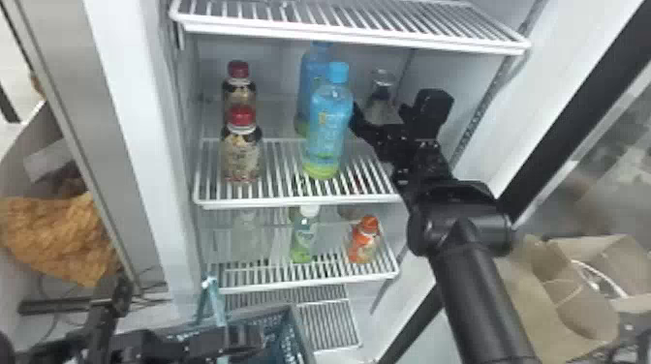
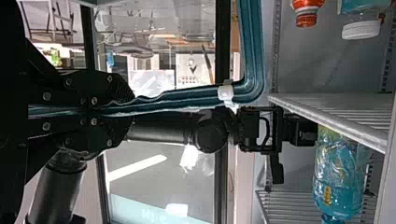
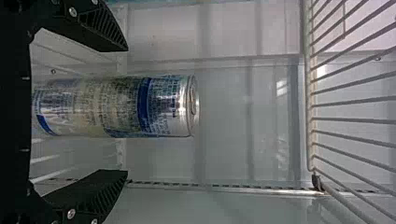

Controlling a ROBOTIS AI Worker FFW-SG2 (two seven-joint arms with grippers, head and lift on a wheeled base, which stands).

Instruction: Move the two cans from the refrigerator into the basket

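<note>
The can (image 3: 114,107) stands between the right pincer's (image 1: 390,109) spread fingers

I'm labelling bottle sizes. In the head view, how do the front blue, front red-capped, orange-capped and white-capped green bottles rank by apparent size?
1. Front blue bottle
2. Front red-capped bottle
3. Orange-capped bottle and white-capped green bottle: too alike to rank
</note>
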